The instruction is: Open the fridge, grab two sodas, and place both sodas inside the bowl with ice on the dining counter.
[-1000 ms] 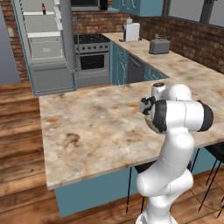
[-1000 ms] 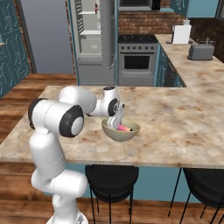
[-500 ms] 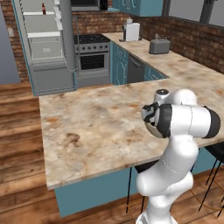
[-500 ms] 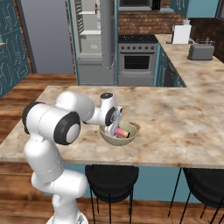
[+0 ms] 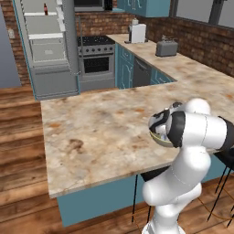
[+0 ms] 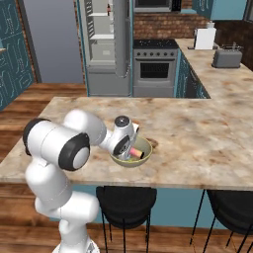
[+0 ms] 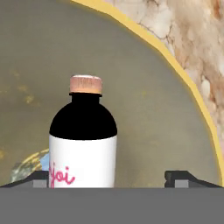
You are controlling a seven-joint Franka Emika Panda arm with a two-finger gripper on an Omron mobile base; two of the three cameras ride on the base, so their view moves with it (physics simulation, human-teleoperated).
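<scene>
Both fingertips (image 7: 183, 177) of the tool (image 7: 111, 180) stand spread wide, clear of the soda bottle (image 7: 83, 140) inside the bowl (image 7: 144, 109).

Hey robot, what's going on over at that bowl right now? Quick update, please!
Hand open, low in the bowl. Soda bottle between its fingers, lying in the bowl. Second soda on a fridge shelf. Nothing in the way.

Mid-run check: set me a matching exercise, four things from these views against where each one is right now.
Things:
1. pink-labelled soda bottle with a pale cap
2. round olive-tan bowl
3. silver toaster
4. dark cola bottle with a red cap

Places:
A. on the far kitchen counter by the brick wall
B. on a shelf in the open grey fridge
C. lying in the bowl
D. on the beige stone dining counter

Pairs: 1-C, 2-D, 3-A, 4-B
</scene>
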